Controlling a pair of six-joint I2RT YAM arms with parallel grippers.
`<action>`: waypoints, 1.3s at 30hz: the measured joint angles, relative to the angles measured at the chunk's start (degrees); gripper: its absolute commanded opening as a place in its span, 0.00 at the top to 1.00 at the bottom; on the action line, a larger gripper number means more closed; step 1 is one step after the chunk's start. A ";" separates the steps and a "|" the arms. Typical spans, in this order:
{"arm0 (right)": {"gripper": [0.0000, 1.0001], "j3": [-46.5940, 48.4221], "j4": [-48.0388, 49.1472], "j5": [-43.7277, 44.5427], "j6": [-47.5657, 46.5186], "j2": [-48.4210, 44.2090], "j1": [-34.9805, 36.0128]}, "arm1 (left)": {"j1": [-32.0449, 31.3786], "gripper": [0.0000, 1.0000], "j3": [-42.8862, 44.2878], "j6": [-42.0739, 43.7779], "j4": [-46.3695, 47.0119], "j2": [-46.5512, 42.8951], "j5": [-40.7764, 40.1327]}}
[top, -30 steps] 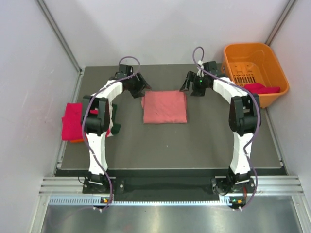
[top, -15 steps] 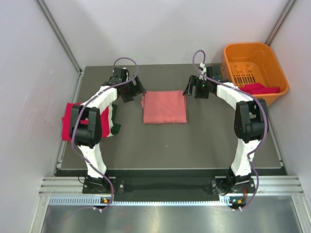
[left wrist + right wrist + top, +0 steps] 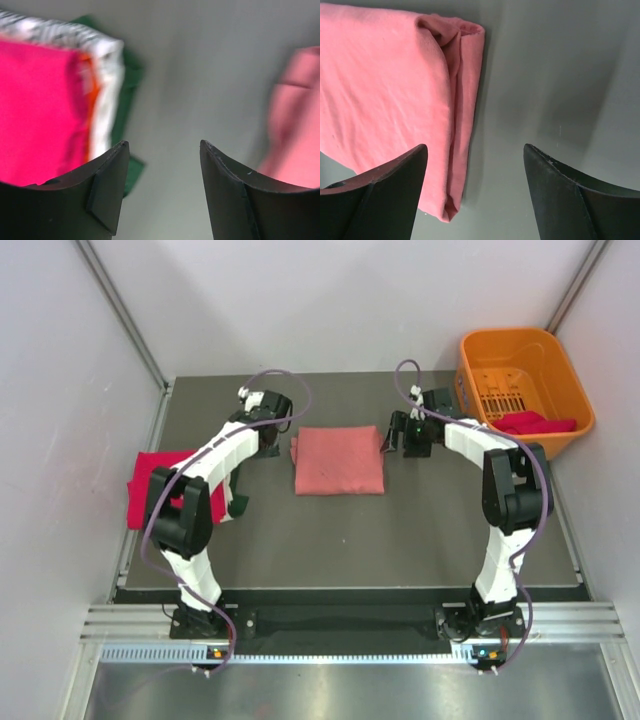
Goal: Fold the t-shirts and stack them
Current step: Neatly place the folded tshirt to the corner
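With left gripper [image 3: 163, 144] and right gripper [image 3: 475, 146] released, empty, flanking the salmon-pink shirt [image 3: 339, 461], you pinch both side edges evenly.

**T-shirts: one single, one stack, one loose**

- Salmon-pink t-shirt [image 3: 338, 460]: folded into a flat rectangle in the middle of the table [image 3: 400, 530], layered folds showing along one edge.
- Stack at the table's left edge: magenta shirt [image 3: 35, 110] on top, then orange layer [image 3: 90, 95], white layer [image 3: 107, 90] and dark green shirt [image 3: 131, 70] lowest, protruding.
- Magenta-red shirt [image 3: 537, 423]: crumpled, in the orange basket [image 3: 480, 350].
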 measured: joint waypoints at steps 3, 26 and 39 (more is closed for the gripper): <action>0.24 -0.55 0.98 0.07 0.07 -0.26 0.13 | -0.13 0.36 -1.20 -1.36 -2.75 0.63 -7.76; 0.25 -6.82 7.28 2.78 1.29 -4.33 0.26 | 2.19 0.61 -1.77 -6.21 -8.52 17.53 -24.90; 0.27 -6.82 7.26 3.39 1.29 -4.33 0.50 | 2.05 1.00 -0.57 -2.86 -7.28 19.21 -22.69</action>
